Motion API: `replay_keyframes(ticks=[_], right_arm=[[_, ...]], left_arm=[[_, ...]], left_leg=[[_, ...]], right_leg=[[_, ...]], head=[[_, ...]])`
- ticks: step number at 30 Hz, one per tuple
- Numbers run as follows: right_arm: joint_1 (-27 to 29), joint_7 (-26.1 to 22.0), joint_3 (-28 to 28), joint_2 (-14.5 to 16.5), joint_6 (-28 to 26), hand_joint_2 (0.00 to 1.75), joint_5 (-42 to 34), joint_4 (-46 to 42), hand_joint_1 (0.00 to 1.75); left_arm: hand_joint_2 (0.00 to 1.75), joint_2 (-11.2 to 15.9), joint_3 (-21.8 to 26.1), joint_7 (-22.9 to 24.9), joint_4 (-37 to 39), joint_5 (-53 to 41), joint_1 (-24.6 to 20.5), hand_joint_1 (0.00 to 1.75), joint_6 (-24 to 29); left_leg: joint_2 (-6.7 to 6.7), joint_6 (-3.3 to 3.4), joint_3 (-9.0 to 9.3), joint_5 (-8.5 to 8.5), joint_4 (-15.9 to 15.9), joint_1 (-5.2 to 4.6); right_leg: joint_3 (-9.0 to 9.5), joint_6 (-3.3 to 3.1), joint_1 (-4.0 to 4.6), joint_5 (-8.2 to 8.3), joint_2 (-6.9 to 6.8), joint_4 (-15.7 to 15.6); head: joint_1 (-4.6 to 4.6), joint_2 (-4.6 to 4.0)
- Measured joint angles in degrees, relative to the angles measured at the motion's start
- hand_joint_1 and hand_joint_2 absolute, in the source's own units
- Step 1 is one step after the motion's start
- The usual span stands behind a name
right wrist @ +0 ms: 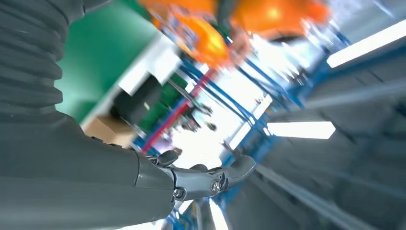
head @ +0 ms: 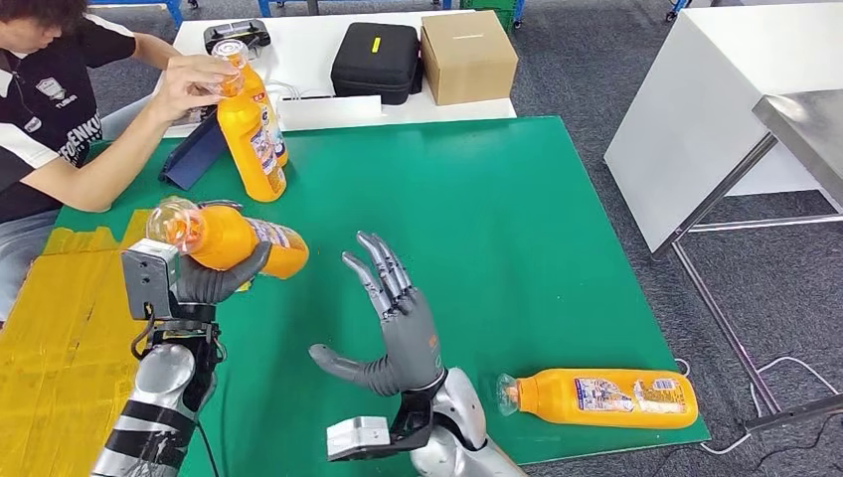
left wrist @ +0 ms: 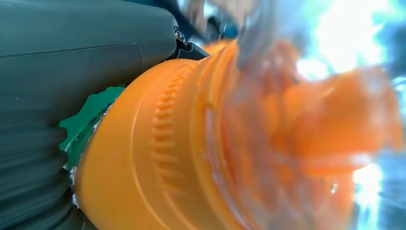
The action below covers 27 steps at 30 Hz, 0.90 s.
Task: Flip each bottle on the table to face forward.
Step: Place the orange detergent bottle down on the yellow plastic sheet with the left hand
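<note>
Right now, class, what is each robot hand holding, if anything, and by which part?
The left hand grips an orange bottle around its body, just below the neck, lifted off the green table. The right hand holds nothing, fingers spread.

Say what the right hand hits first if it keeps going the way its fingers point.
The right hand is open, fingers aimed up and slightly left toward the far table edge. Only bare green table shows ahead; the held bottle sits left of that line. Much farther on stands the black case. Height is unclear.

Robot lab, green test table [head: 557, 248], equipment case [head: 376, 62], cables
</note>
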Motion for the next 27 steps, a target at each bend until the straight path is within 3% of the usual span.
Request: replay_keyframes(ticks=[4,7,10,14,19,27], right_arm=[[1.6,-1.5,-1.5,-0.2,0.0,1.75,-0.3,-5.4,0.0],[2.1,-1.7,-2.2,-0.3,0.0,1.75,-1.1,-7.9,0.0],[2.2,-1.6,-2.4,-0.4,0.0,1.75,-1.6,-9.8,0.0],[2.2,-1.1,-2.6,-0.5,0.0,1.75,-1.5,-12.0,0.0],[2.2,1.7,-3.0,-1.4,0.2,1.75,-0.3,-14.9,0.0],[2.2,5.1,-4.5,-2.7,2.2,1.75,1.8,-17.7,0.0]], left_arm=[[1.75,0.3,2.2,0.1,0.6,-3.5,-1.7,1.75,2.8],[1.75,0.4,3.0,0.1,1.5,-11.0,-2.9,1.75,8.4],[1.75,0.8,3.0,2.0,2.7,-22.9,-4.1,1.75,15.1],[1.75,2.0,2.5,9.4,5.9,-45.3,-5.8,1.75,18.4],[1.75,3.7,0.6,24.0,14.5,-79.4,-8.7,1.75,14.9],[1.75,4.0,-1.5,31.6,26.5,-86.7,-12.2,1.75,7.7]], left_leg=[[0.05,0.0,-0.01,0.0,0.0,-0.03],[0.04,0.01,-0.01,0.0,0.0,-0.05],[0.05,0.01,-0.01,0.0,0.0,-0.05],[0.05,0.01,0.0,0.01,0.0,-0.04],[0.06,0.01,0.01,0.01,0.0,-0.04],[0.06,0.01,-0.01,0.01,0.0,-0.05]], right_leg=[[-0.02,0.01,-0.02,0.02,0.05,0.0],[-0.01,0.02,-0.04,0.02,0.05,0.0],[0.0,0.02,-0.03,0.03,0.05,0.0],[-0.02,0.02,-0.03,0.03,0.05,0.0],[-0.02,0.02,-0.03,0.03,0.06,0.0],[-0.01,0.03,-0.04,0.03,0.1,0.0]], head=[[-0.01,0.0],[-0.01,0.0],[-0.01,0.0],[-0.01,0.0],[-0.01,0.0],[-0.01,0.0]])
